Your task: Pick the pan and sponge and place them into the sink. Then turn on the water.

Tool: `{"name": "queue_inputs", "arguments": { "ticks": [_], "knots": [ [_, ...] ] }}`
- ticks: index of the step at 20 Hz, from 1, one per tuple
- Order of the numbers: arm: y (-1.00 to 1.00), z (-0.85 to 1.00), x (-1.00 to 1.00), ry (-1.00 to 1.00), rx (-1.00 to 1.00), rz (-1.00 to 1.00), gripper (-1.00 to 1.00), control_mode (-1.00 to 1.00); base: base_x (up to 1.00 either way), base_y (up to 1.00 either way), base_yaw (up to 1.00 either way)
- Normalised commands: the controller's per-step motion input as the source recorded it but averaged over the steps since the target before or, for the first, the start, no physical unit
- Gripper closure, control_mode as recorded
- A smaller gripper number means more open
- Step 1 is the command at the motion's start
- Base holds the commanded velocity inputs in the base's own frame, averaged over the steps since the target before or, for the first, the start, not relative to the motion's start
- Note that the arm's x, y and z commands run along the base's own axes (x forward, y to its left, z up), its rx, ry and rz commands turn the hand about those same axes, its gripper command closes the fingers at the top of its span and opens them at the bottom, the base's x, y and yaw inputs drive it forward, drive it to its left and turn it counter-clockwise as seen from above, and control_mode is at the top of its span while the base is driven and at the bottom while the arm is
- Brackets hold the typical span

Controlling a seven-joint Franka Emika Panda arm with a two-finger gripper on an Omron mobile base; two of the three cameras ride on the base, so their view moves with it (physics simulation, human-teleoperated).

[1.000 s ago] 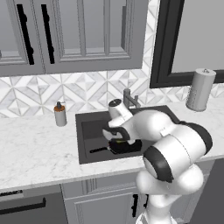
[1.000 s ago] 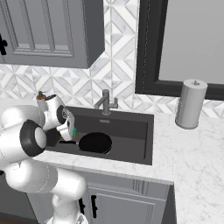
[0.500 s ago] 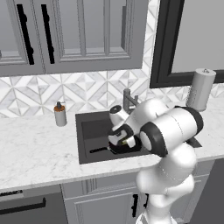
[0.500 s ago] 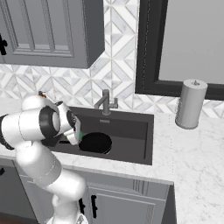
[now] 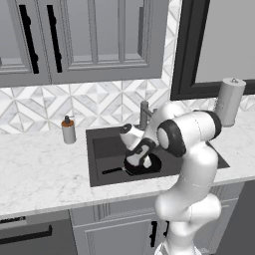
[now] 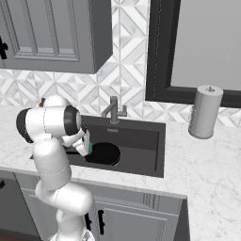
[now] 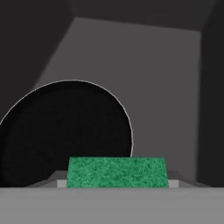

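The marble counter [image 5: 40, 174] runs left to right under grey upper cabinets [image 5: 89, 40], with a patterned tile backsplash [image 6: 127, 89] behind it. Set into the counter is the sink [image 5: 102, 174], a dark rectangular basin [image 6: 141, 150] with a grey faucet [image 6: 113, 109] at its far edge. The white arm [image 5: 191, 164] bends down over the basin from the near side.

On the counter to the right of the sink stands a grey paper towel roll [image 6: 204, 112], upright and well apart from the basin. To the left of the sink, near the backsplash, stands a small soap bottle [image 5: 68, 130].

The pan [image 6: 102, 153] lies flat on the sink floor in the near left part of the basin, its thin handle [image 5: 112, 171] pointing left. In the hand view its round black face [image 7: 65, 131] sits on the grey sink floor.

The gripper [image 5: 137, 162] hangs just above the pan, inside the basin. The sponge [image 7: 117, 172] sits between its jaws, green face toward the camera, and its green edge shows beside the hand in the right base view [image 6: 90, 147]. The jaws stand partly apart, closed on the sponge's width, holding it above the pan's left part.
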Motion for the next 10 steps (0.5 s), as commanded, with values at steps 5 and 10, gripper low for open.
{"name": "queue_inputs", "arguments": {
  "ticks": [5,10],
  "knots": [
    [0.00,-0.49,0.13,0.00,-0.13,0.00,1.00,-1.00,0.00,0.00,0.00],
    [0.00,-0.43,0.10,0.00,-0.11,0.00,1.00,-1.00,0.00,0.00,0.00]
  ]
}}
